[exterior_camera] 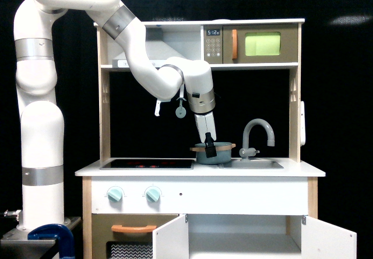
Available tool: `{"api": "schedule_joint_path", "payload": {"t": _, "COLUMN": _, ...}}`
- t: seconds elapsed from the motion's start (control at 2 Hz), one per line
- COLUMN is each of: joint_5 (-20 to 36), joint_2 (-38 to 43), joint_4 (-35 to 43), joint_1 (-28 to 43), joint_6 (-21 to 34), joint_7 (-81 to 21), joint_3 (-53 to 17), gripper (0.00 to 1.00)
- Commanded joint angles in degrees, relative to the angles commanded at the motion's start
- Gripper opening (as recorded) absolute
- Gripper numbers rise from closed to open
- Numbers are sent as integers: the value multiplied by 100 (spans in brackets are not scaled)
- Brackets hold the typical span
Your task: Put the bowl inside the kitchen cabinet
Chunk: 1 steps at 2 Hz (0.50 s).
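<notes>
Exterior view: the bowl [216, 153] sits on the white worktop [198, 168] directly under my tool [209, 148], at the sink's [250, 164] near edge, its tan wooden rim sticking out on both sides. My tool points down at a slant and its dark fingertips overlap the bowl's rim on the side toward the exterior view's left; whether the fingers are closed on that rim or merely standing at it, I cannot tell from here.

Just past the bowl, toward the exterior view's right of my tool, the grey faucet [256, 135] arches over the sink. On the other side of my tool the black hob [147, 164] lies flat in the worktop. A small utensil [181, 111] hangs up beside my wrist. Above my tool, on the top shelf, is the microwave [252, 44] with its green window and orange handle.

Well below my tool, the kitchen cabinet [245, 235] stands with both white doors swung open toward the camera. Beside it, further to the exterior view's left, is the oven door [133, 235] with an orange handle.
</notes>
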Motion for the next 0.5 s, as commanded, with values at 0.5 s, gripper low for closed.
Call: {"api": "schedule_joint_path", "payload": {"t": 0.5, "joint_5": 74, "joint_2": 191, "joint_4": 160, "joint_1": -30, "joint_6": -29, "joint_7": -26, "joint_3": 78, "gripper": 0}}
